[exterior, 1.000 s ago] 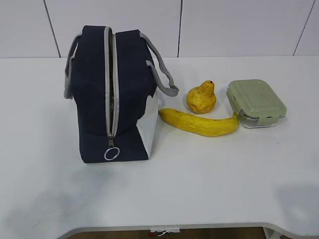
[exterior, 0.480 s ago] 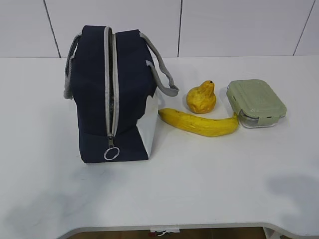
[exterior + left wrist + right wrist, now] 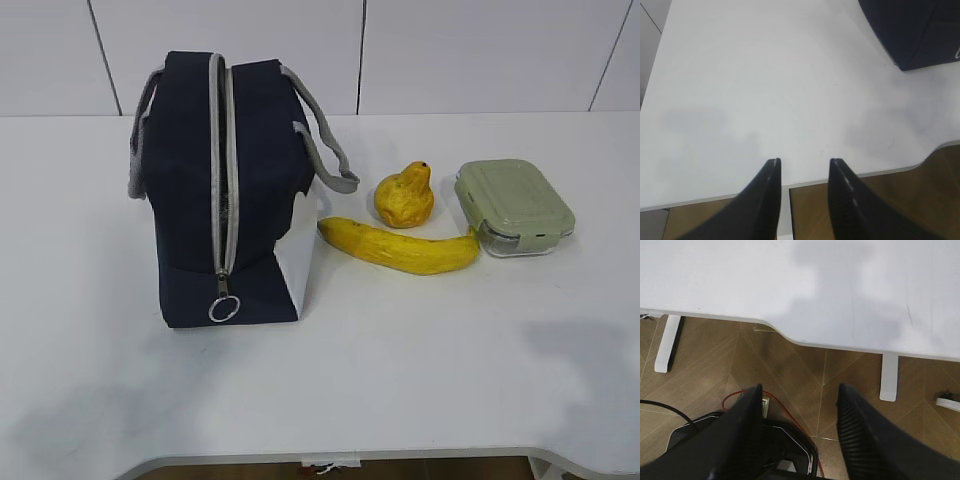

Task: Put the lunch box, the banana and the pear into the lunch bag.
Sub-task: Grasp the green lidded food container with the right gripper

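The navy lunch bag (image 3: 225, 190) stands upright on the left of the white table, its grey zipper open with the ring pull at the front. To its right lie the yellow-orange pear (image 3: 405, 196), the banana (image 3: 400, 247) and the lunch box (image 3: 513, 206) with its sage-green lid. Neither arm shows in the exterior view. My left gripper (image 3: 804, 161) is open and empty over the table's front edge; a corner of the lunch bag (image 3: 912, 30) shows at the top right. My right gripper (image 3: 800, 386) is open and empty, out beyond the table edge above the floor.
The table's front edge (image 3: 850, 345) has a curved cut-out. White table legs (image 3: 888, 375) and a red cable (image 3: 785, 405) over dark equipment lie below on the wooden floor. A white panelled wall (image 3: 360, 55) stands behind the table.
The bag, fruit and lunch box stay put. The soft shadows on the table's front corners have shifted and spread, most clearly at the right.
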{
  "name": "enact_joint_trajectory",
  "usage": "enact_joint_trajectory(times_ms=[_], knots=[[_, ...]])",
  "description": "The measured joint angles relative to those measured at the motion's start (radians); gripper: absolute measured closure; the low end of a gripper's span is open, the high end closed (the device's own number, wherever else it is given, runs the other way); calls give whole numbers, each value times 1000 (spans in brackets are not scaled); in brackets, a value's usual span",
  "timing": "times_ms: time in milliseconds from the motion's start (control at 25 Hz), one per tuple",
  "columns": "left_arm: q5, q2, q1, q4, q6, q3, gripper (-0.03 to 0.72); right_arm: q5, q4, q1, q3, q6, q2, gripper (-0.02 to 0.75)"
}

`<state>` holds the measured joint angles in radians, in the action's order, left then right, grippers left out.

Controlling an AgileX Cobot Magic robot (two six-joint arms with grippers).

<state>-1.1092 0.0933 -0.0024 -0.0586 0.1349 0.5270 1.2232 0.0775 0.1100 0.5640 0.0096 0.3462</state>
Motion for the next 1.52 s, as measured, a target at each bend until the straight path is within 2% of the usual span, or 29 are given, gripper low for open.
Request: enact_joint_trajectory(times_ms=[320,520,1000,1160,1520], knots=[[0,0,0,0,0,0,444,-134,-9,-1,52,0,181,340],[0,0,0,1,0,0,444,-209,-9,-1,134,0,392,340],[2,0,0,1,0,0,444,-231,-1,-6,552,-37,875,340],[2,0,0,1,0,0,444,-169,108,-65,683,-132,985,340],[2,0,0,1,0,0,444,-5,432,-302,842,-388,1162,340]])
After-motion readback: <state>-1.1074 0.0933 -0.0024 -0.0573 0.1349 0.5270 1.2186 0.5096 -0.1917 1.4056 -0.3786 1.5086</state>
